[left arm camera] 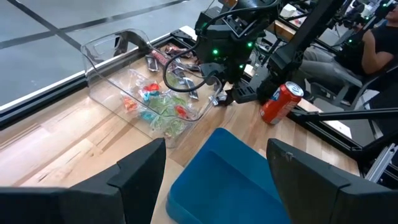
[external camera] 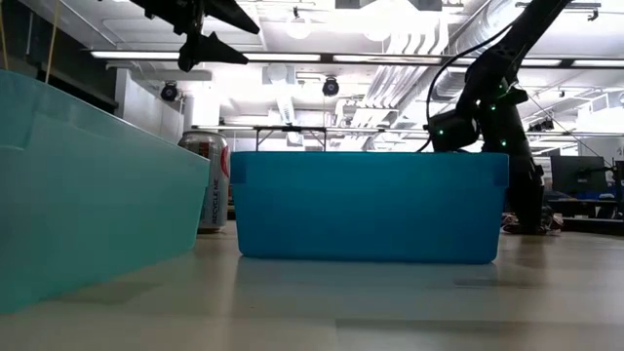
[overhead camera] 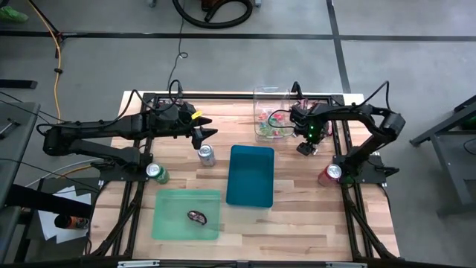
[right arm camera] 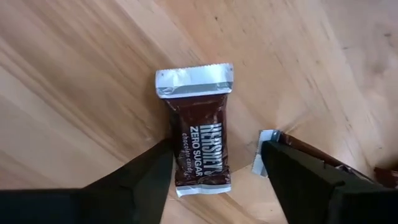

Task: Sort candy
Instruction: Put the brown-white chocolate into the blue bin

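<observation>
Nearest the front edge of the wooden counter (overhead camera: 297, 223) sits the pale green tray (overhead camera: 167, 223), and there's one dark wrapped piece (overhead camera: 196, 217) lying inside it, alone. Just past it, the deep teal bin (overhead camera: 250, 176) stands mid-counter, filling the low view as a blue wall. A silver soda can (overhead camera: 206, 155) stands beside the bin's far left corner, a green can (overhead camera: 156, 173) sits out at the left frame, a red can (overhead camera: 332, 174) at the right frame. Up above the silver can hangs the left claw (overhead camera: 205, 134), fingers spread wide apart, holding nothing, high off the counter in the low view. Over on the right, the right claw (right arm camera: 214, 165) is down low over the wood, its fingers (right arm camera: 146, 180) parted and straddling a dark brown chocolate bar (right arm camera: 199, 140) lying flat on the counter, silver crimped end pointing away from the claw; the fingers flank the wrapper's near end and I can't tell whether they touch it. A second brown bar (right arm camera: 283, 146) peeks out just beside the other finger. Farther back, the clear plastic box (left arm camera: 102, 53) holds a heap of tiny red, green and blue sweets (left arm camera: 158, 109), with more dark bars (left arm camera: 163, 57) scattered on the wood to the right of it.
</observation>
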Available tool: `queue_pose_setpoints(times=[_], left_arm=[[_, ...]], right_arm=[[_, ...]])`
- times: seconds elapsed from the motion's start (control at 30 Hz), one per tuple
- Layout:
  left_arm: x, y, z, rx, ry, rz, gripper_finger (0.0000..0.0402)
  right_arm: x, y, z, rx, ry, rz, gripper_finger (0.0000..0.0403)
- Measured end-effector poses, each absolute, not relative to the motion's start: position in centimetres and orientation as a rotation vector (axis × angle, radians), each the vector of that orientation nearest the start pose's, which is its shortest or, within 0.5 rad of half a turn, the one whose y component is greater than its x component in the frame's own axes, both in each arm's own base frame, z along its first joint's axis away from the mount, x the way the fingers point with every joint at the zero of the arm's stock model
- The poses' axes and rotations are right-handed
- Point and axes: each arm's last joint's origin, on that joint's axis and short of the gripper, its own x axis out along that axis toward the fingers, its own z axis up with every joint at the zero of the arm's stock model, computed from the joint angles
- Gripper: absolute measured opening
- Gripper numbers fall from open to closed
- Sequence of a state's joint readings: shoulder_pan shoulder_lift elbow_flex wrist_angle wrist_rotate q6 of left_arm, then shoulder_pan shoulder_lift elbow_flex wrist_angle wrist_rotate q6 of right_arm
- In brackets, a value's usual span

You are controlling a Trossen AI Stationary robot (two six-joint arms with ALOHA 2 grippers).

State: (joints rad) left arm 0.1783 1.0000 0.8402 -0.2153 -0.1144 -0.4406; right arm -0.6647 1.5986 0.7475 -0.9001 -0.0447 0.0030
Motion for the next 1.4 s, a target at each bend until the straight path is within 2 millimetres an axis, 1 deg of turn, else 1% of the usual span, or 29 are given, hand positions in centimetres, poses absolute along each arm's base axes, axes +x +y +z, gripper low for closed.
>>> queue_pose_setpoints(times=[0.03, 0.1, 0.27, 0.3, 0.37, 0.5, 0.53, 0.67, 1.03, 1.13, 1.2, 1.3, 1.4], left_arm=[[21.5, 4.2, 31.1, -0.444, 0.307, 0.368, 0.0266], [21.5, 4.2, 31.1, -0.443, 0.307, 0.368, 0.0266], [21.4, 4.2, 31.1, -0.428, 0.309, 0.367, 0.0266], [21.4, 4.2, 31.1, -0.423, 0.310, 0.366, 0.0266], [21.4, 4.2, 31.1, -0.420, 0.310, 0.366, 0.0266], [21.4, 4.5, 31.1, -0.421, 0.308, 0.377, 0.0266], [21.4, 4.6, 31.1, -0.422, 0.307, 0.383, 0.0266], [21.2, 5.0, 31.1, -0.426, 0.299, 0.401, 0.0266], [20.6, 5.8, 31.6, -0.431, 0.265, 0.436, 0.0266], [20.5, 6.0, 31.6, -0.433, 0.264, 0.445, 0.0266], [20.5, 6.1, 31.6, -0.433, 0.263, 0.450, 0.0266], [20.4, 6.2, 31.6, -0.434, 0.261, 0.457, 0.0266], [20.4, 6.3, 31.6, -0.434, 0.260, 0.459, 0.0266]], right_arm=[[17.1, -13.3, 12.8, 0.610, 1.664, -0.458, 0.0227], [17.1, -13.3, 12.8, 0.599, 1.671, -0.472, 0.0188], [17.0, -13.3, 12.8, 0.609, 1.675, -0.495, 0.0048], [17.0, -13.3, 12.8, 0.611, 1.676, -0.498, 0.0032], [17.1, -13.4, 12.9, 0.620, 1.677, -0.512, 0.0029], [17.4, -13.7, 13.8, 0.606, 1.676, -0.527, 0.0041], [17.5, -13.8, 14.4, 0.589, 1.668, -0.543, 0.0038], [17.9, -14.2, 16.9, 0.570, 1.599, -0.554, 0.0003], [18.3, -14.4, 25.8, 0.506, 1.377, -0.606, 0.0001], [18.5, -14.5, 28.1, 0.516, 1.288, -0.622, 0.0001], [18.7, -14.4, 29.6, 0.527, 1.219, -0.603, 0.0001], [19.5, -13.9, 31.1, 0.538, 1.109, -0.557, 0.0001], [20.9, -12.9, 31.7, 0.557, 1.027, -0.476, 0.0001]])
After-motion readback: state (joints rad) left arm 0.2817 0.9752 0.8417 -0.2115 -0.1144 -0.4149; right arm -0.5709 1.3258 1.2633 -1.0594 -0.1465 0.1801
